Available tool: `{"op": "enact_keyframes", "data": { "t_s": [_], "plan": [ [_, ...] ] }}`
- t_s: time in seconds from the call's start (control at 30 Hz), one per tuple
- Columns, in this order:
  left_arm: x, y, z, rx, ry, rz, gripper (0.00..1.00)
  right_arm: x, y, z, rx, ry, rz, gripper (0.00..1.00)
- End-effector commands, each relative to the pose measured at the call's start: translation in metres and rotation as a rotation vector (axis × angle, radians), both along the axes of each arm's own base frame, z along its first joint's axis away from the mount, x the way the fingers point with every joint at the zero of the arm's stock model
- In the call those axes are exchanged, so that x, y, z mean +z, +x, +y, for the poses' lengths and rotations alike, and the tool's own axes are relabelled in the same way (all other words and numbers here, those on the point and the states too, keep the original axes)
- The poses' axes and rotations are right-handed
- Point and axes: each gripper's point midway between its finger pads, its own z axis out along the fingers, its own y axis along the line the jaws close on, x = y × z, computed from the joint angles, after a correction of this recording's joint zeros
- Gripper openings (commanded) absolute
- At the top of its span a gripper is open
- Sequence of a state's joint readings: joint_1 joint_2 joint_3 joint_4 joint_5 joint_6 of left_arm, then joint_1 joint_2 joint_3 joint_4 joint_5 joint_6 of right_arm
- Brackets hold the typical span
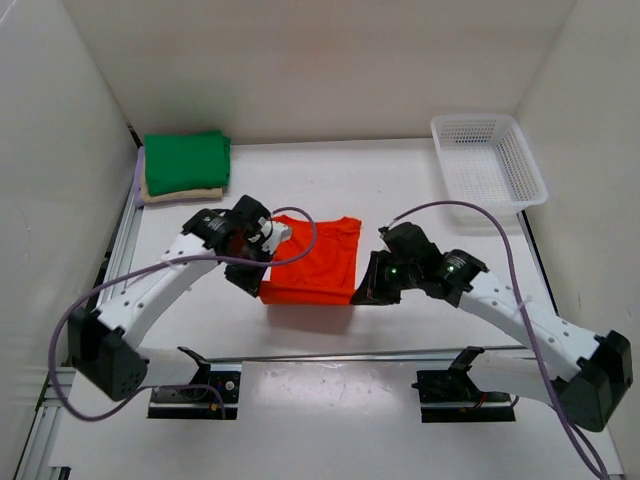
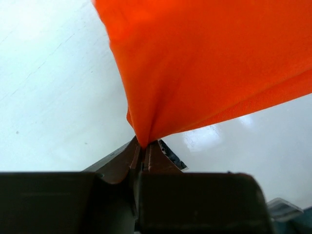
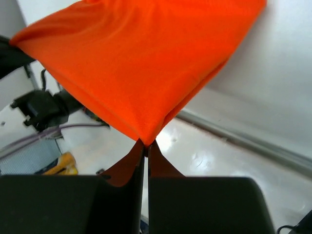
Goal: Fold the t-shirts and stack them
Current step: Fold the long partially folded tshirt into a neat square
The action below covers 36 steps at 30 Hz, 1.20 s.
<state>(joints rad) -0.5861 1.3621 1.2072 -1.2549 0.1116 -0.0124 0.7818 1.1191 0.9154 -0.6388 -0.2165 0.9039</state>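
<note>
White glossy table (image 1: 400,190) between white walls (image 1: 300,60) (orange-red t-shirt (image 1: 315,262) mid-table)

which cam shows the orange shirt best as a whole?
Top external: only it shows the whole orange-red t-shirt and its outline. Left wrist shows just one corner pinched by the left gripper. Right wrist shows another corner pinched by the right gripper, with the cloth fanning away from the shut jaws.
</note>
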Motion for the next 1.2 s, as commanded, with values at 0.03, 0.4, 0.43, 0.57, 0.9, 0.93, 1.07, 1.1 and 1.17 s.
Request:
{"op": "enact_keyframes", "data": {
  "t_s": [0.03, 0.4, 0.43, 0.57, 0.9, 0.93, 1.07, 1.1, 1.17],
  "plan": [
    [0.031, -0.019, 0.046, 0.028, 0.121, -0.076, 0.1, -0.004, -0.021, -0.028, -0.118, -0.09, 0.046, 0.0],
    [0.04, 0.04, 0.02, 0.106, 0.03, -0.101, 0.1, 0.001, 0.03, -0.028, -0.166, -0.186, -0.002, 0.0],
    [0.039, 0.056, 0.017, 0.121, 0.026, -0.126, 0.1, -0.003, 0.038, -0.03, -0.177, -0.204, 0.008, 0.0],
    [0.038, 0.093, 0.011, 0.155, 0.024, -0.171, 0.1, -0.004, 0.072, -0.036, -0.249, -0.224, -0.009, 0.0],
    [0.004, 0.154, 0.007, 0.221, 0.035, -0.109, 0.1, -0.035, 0.14, -0.037, -0.291, -0.274, 0.064, 0.0],
    [-0.008, 0.157, 0.005, 0.22, 0.05, -0.081, 0.1, -0.038, 0.145, -0.034, -0.291, -0.274, 0.064, 0.0],
    [-0.023, 0.186, 0.007, 0.254, 0.042, -0.077, 0.1, -0.058, 0.176, -0.037, -0.332, -0.299, 0.106, 0.0],
    [-0.02, 0.195, 0.006, 0.262, 0.027, -0.088, 0.1, -0.061, 0.184, -0.039, -0.345, -0.301, 0.112, 0.0],
    [-0.03, 0.203, 0.002, 0.259, 0.026, -0.069, 0.1, -0.067, 0.198, -0.034, -0.354, -0.29, 0.134, 0.0]
  ]
}}
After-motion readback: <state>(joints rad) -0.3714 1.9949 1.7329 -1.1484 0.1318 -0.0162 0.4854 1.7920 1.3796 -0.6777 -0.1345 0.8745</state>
